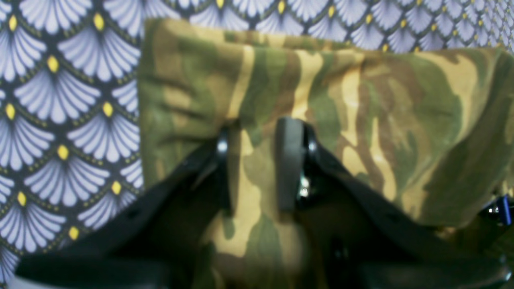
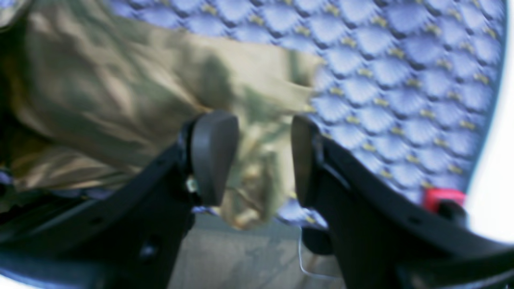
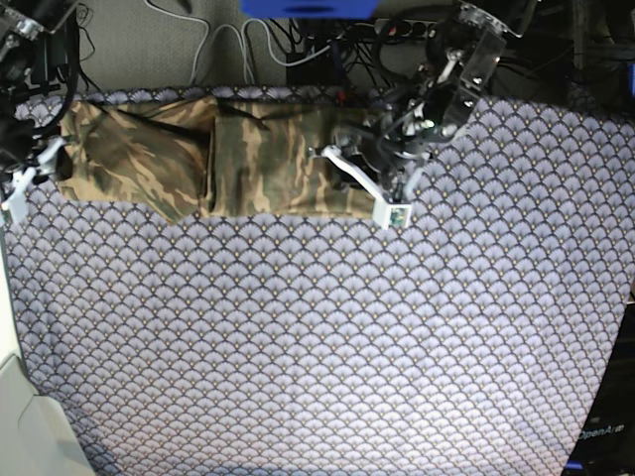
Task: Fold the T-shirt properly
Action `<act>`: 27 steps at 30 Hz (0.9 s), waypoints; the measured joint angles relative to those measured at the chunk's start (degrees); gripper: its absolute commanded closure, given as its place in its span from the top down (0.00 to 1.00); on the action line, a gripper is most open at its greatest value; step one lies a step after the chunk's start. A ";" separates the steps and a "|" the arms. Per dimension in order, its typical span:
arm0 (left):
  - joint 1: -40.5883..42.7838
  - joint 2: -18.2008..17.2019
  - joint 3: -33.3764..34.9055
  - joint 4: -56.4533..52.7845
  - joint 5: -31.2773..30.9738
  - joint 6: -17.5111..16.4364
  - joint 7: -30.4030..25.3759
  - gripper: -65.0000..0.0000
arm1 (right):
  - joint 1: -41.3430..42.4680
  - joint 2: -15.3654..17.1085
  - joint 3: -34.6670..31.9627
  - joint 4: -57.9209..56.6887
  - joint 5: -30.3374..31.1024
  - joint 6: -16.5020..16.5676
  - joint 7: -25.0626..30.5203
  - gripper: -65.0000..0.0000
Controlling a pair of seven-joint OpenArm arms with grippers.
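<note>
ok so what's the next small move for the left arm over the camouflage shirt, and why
Probably go down and grip the cloth: the left gripper is part open above the camouflage cloth T-shirt, which lies as a long strip, not yet folded across.

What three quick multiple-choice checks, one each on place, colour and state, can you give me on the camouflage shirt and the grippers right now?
1. Where does the olive, tan and brown camouflage cloth T-shirt lie on the purple-grey fan-scale patterned cloth in the base view?
A. Along the top edge
B. Centre
C. Bottom edge

2. What colour are the small dots in the fan-scale pattern?
A. Red
B. Yellow
C. White

3. How is the left gripper?
A. Open above bare cloth
B. Out of view
C. Part open above the T-shirt

Answers: 1 A, the shirt stretches along the top; 2 B, the left wrist view shows yellow dots; 3 C, camouflage fabric sits below its parted fingers.
</note>
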 measured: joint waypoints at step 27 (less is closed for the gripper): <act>1.14 -0.33 0.11 1.99 0.02 0.07 0.07 0.23 | 4.20 4.87 5.29 -23.61 16.00 0.00 -2.45 0.60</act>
